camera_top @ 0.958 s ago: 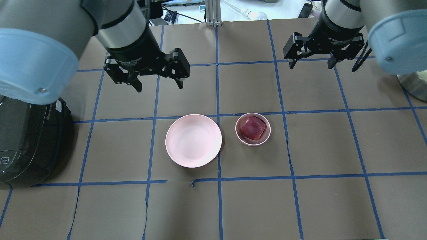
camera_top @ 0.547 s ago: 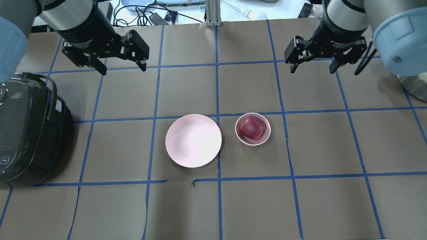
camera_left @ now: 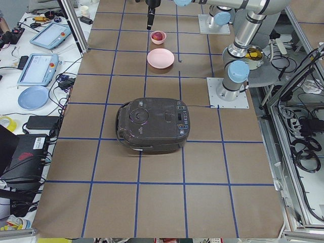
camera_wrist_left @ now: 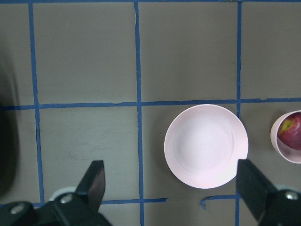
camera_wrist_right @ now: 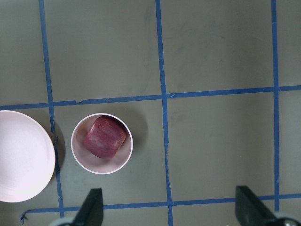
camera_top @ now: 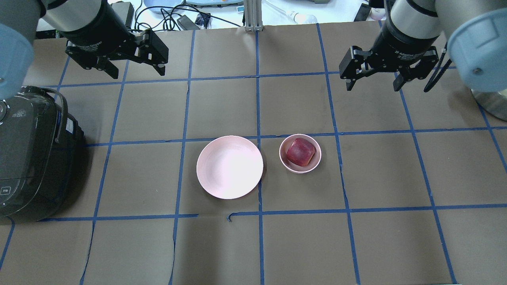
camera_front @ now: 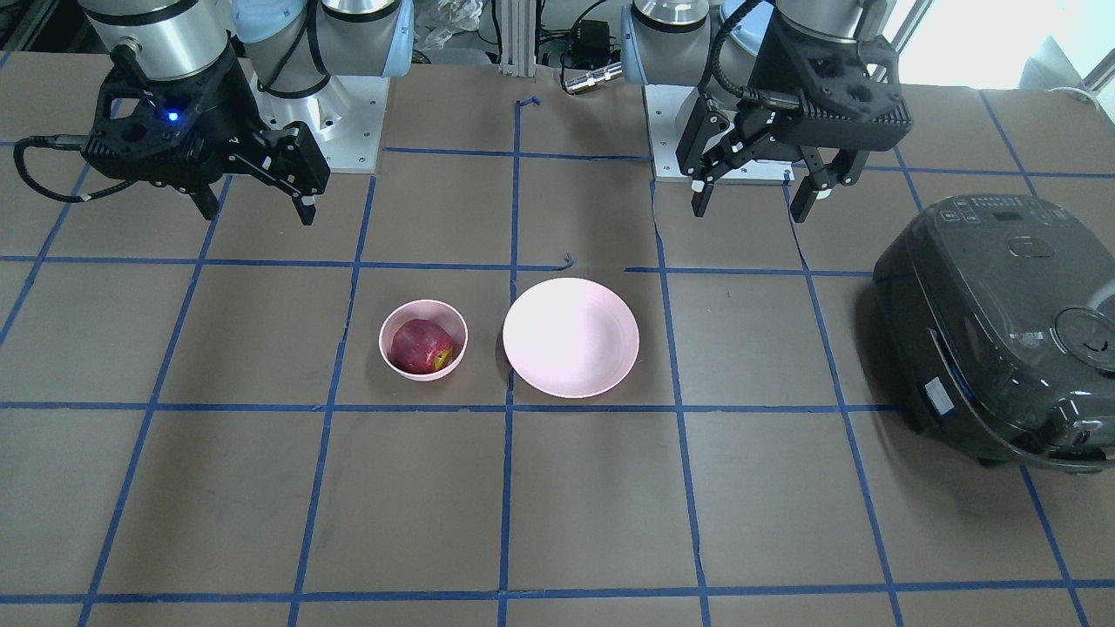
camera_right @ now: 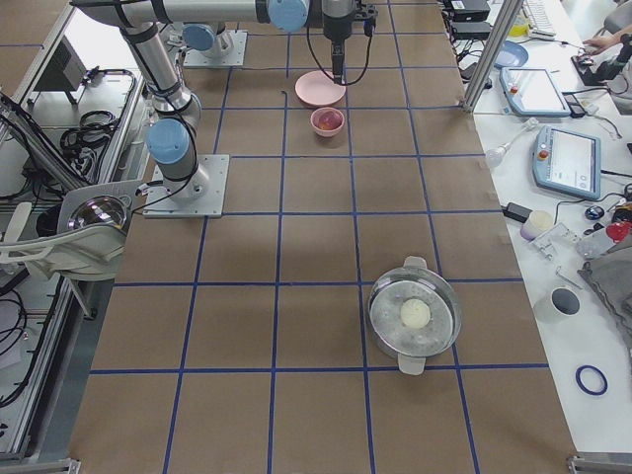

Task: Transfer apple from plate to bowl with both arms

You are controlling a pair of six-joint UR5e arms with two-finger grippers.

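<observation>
The dark red apple (camera_top: 300,152) lies inside the small pink bowl (camera_top: 300,170), just right of the wide pink plate (camera_top: 229,167), which holds nothing. My left gripper (camera_top: 138,74) is open and empty, raised over the far left of the table. My right gripper (camera_top: 372,88) is open and empty, raised over the far right. In the front view the apple (camera_front: 421,346) shows its yellow patch in the bowl (camera_front: 384,335), beside the plate (camera_front: 571,338). The right wrist view looks down on the apple (camera_wrist_right: 105,137); the left wrist view looks down on the plate (camera_wrist_left: 206,146).
A black rice cooker (camera_top: 31,158) stands at the table's left side. A metal pot (camera_right: 415,316) with a white object in it stands far to the right. Blue tape lines grid the brown table cover.
My left arm has swung back and to the left, away from the table's middle, its gripper still open. My right gripper has barely shifted. The apple stays in the bowl.
</observation>
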